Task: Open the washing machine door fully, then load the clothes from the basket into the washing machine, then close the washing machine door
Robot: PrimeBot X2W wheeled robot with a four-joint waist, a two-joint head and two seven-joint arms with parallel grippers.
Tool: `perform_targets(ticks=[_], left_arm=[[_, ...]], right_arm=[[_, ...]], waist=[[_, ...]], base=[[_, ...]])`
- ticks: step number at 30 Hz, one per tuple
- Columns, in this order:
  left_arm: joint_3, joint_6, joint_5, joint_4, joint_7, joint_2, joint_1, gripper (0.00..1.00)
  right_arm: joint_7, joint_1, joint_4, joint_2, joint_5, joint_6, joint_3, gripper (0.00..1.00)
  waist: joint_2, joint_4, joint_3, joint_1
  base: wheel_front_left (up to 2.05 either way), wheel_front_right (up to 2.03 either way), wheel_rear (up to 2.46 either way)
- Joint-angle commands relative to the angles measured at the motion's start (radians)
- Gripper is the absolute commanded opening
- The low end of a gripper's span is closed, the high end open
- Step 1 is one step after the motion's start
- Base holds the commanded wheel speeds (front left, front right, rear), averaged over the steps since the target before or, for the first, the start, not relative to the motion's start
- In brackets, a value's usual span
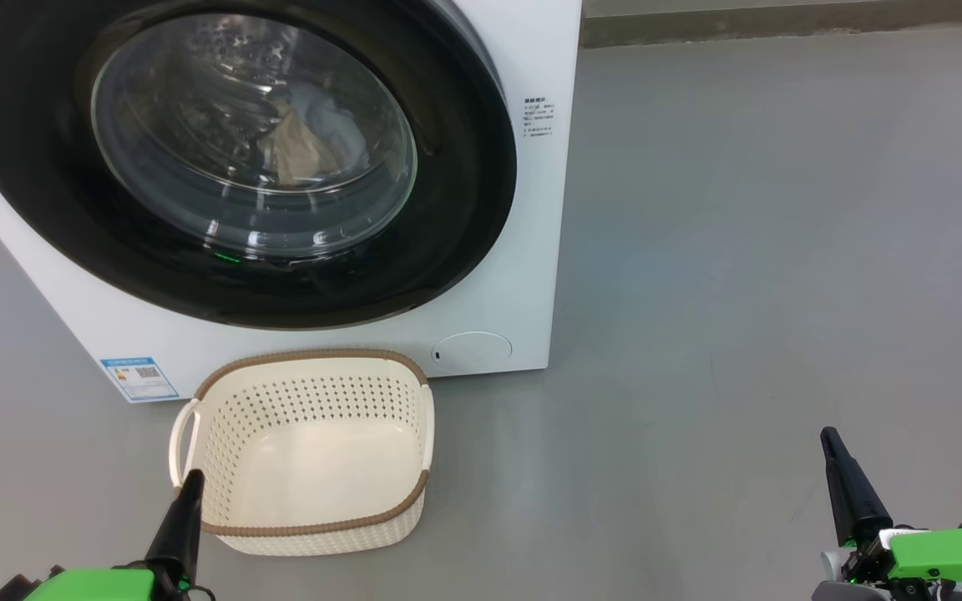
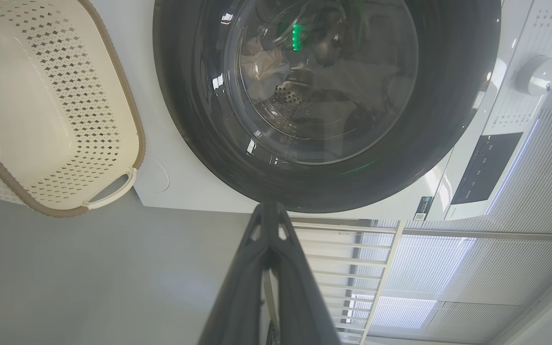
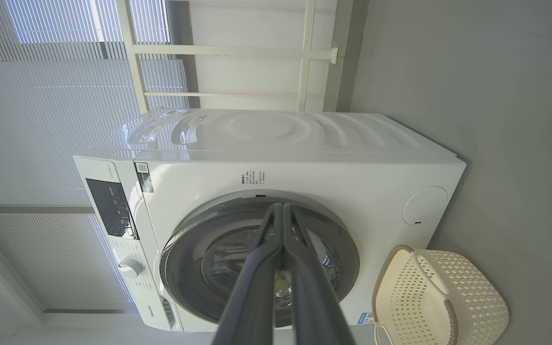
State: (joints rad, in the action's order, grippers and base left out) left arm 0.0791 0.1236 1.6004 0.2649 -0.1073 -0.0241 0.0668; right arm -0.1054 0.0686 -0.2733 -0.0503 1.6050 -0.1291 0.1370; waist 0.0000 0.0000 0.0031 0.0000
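The white washing machine (image 1: 523, 250) fills the upper left of the head view, and its black-rimmed round door (image 1: 47, 167) is closed flat against the front. Through the glass I see clothes (image 1: 301, 138) lying in the drum, cream-beige and pale ones. The cream basket (image 1: 314, 451) with its brown rim stands on the floor just in front of the machine, with nothing inside. My left gripper (image 1: 193, 477) is shut, its tip in the air well above the basket. My right gripper (image 1: 829, 436) is shut and holds nothing, high over the floor far right.
Bare grey floor (image 1: 740, 250) stretches right of the machine. In the right wrist view the machine (image 3: 304, 172) shows with its control panel (image 3: 110, 208) and dial, the basket (image 3: 443, 297) beside it, and blinds and a white railing (image 3: 237, 52) behind.
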Motion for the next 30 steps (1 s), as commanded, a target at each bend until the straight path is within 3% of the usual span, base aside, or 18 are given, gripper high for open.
perform_targets(ticks=[1, 30], left_arm=[[0.034, 0.007, 0.008, -0.020, -0.006, -0.026, 0.041, 0.00], [0.034, 0.007, 0.008, -0.020, -0.006, -0.026, 0.041, 0.00]], right_arm=[[-0.007, 0.039, 0.029, -0.001, 0.004, -0.002, -0.024, 0.00], [-0.008, 0.039, 0.029, -0.001, 0.004, -0.002, -0.023, 0.00]], waist=[[0.0000, 0.000, 0.000, 0.0000], [0.0000, 0.000, 0.000, 0.0000]], base=[[0.00, 0.00, 0.00], [0.00, 0.00, 0.00]])
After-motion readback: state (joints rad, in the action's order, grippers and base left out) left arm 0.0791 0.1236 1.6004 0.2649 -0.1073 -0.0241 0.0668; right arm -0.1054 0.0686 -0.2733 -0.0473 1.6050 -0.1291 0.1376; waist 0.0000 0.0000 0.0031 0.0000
